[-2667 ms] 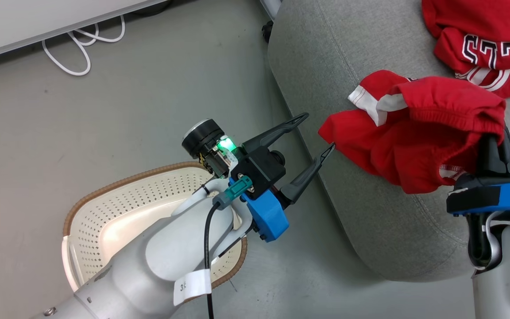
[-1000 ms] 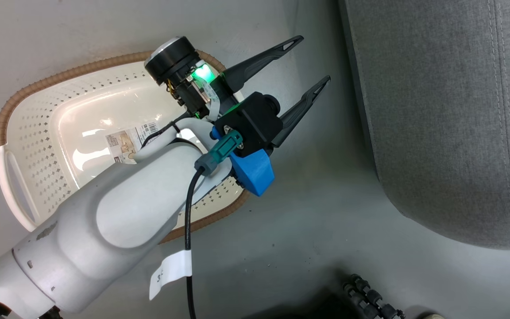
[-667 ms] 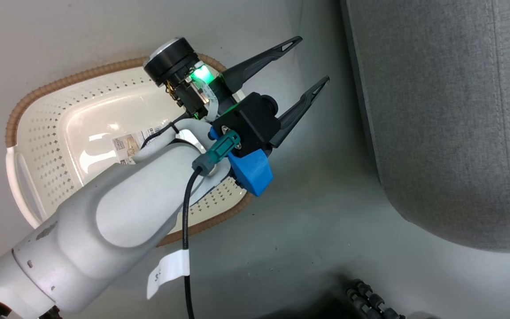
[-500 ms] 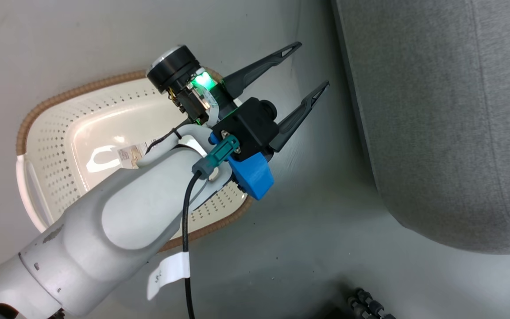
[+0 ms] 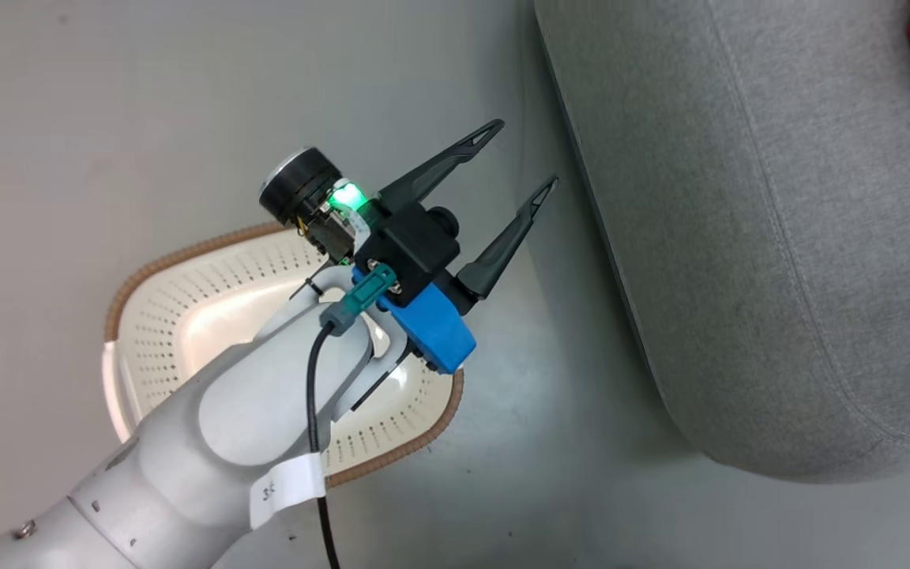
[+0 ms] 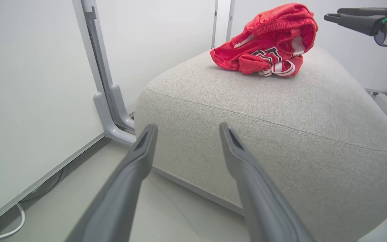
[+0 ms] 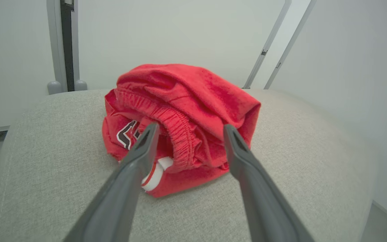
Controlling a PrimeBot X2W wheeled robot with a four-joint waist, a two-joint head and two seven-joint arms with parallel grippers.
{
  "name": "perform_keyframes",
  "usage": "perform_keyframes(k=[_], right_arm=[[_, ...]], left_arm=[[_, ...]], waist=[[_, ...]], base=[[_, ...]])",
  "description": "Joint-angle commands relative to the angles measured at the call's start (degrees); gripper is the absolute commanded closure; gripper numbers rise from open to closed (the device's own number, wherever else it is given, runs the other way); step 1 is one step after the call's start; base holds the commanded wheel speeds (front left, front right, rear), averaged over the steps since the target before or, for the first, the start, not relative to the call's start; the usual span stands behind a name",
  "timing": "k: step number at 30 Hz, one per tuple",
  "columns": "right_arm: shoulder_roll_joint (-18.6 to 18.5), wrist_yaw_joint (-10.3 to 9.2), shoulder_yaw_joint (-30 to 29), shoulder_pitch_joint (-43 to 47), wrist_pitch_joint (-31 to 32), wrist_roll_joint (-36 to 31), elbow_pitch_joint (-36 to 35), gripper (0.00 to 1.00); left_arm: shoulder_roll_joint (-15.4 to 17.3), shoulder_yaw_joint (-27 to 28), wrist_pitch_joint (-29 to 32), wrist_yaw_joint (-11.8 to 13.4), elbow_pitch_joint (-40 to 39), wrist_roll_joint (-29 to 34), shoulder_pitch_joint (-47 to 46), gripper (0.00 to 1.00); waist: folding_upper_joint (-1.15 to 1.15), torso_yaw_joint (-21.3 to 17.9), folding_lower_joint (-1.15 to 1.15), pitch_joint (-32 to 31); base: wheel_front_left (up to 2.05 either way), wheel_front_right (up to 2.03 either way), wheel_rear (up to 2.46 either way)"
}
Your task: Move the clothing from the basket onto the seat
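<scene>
All the clothing (image 7: 186,97) is lying heaped on the seat (image 7: 45,168), so left pincer (image 5: 526,152) and right pincer (image 7: 190,126) are hovering spread apart, empty.

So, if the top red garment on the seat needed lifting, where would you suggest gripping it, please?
Probably its gathered elastic waistband: it stands up as a thick ridge facing the right gripper, whose open jaws frame it. Come straight in along that line, just above the seat.
</scene>
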Motion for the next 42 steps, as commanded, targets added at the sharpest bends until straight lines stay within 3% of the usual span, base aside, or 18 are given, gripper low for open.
perform_keyframes(k=[1,6,17,32,42], right_arm=[[0.2,0.01,0.6,1.3,-0.2,0.3,-1.0,0.0],[1.7,0.01,4.0,5.1,-0.2,-0.2,-4.9,0.0],[4.9,0.01,14.3,7.9,-0.2,-1.5,-8.7,0.0],[8.2,0.01,24.9,9.5,-0.2,0.5,-8.3,0.0],[9.7,0.01,26.4,13.2,-0.2,2.1,-8.2,0.0]], left_arm=[[-0.2,0.8,-0.3,0.4,0.3,-0.3,1.0,0.0],[-0.7,5.5,-0.6,1.9,-0.5,-1.0,5.1,0.0],[-2.6,21.9,-0.6,3.1,-4.4,3.3,16.1,0.0],[-7.8,41.6,-0.7,0.3,-7.8,11.5,29.3,0.0],[-10.3,49.3,-0.7,-2.1,-9.8,15.5,37.1,0.0]], waist=[[0.0,1.0,0.0,-3.2],[0.0,3.0,0.0,-8.4],[0.0,8.8,0.0,-16.1],[0.0,15.3,0.0,-24.2],[0.0,17.3,0.0,-28.0]], base=[[0.0,0.0,0.0],[0.0,0.0,0.0],[0.0,0.0,0.0],[0.0,0.0,0.0],[0.0,0.0,0.0]])
